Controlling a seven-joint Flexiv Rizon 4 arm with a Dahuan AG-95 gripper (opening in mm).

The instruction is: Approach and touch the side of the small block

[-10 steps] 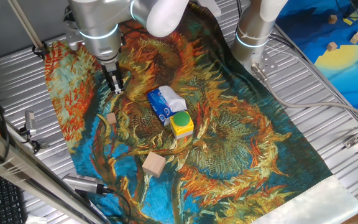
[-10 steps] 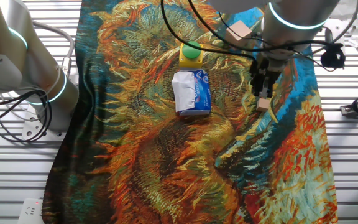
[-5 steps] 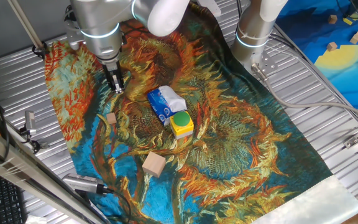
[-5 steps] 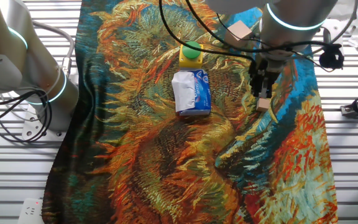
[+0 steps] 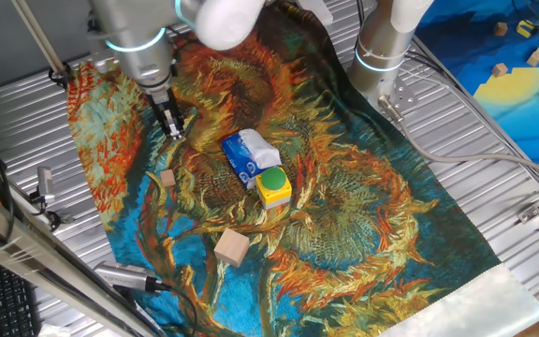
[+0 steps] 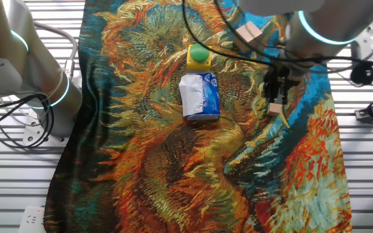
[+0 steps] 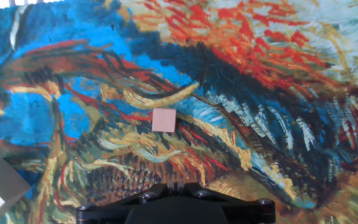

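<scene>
The small block (image 5: 167,177) is a tiny light-brown wooden cube lying on the painted cloth (image 5: 363,215). It also shows in the other fixed view (image 6: 274,109) and in the middle of the hand view (image 7: 164,119). My gripper (image 5: 173,129) hangs above the cloth a short way behind the block, apart from it. In the other fixed view the gripper (image 6: 277,96) stands just above the block. In the hand view the fingertips (image 7: 174,185) meet at the bottom edge with no gap, and the block lies straight ahead of them. The gripper is shut and holds nothing.
A blue-and-white tissue pack (image 5: 249,154) and a yellow block with a green round top (image 5: 273,185) lie to the right of the small block. The larger pale tan block (image 5: 232,247) sits nearer the front. A second arm's base (image 5: 382,47) stands at the back right.
The arm's wrist has shifted sideways, to the left in one fixed view and to the right in the other. The fingertips have hardly moved. The block has not moved.
</scene>
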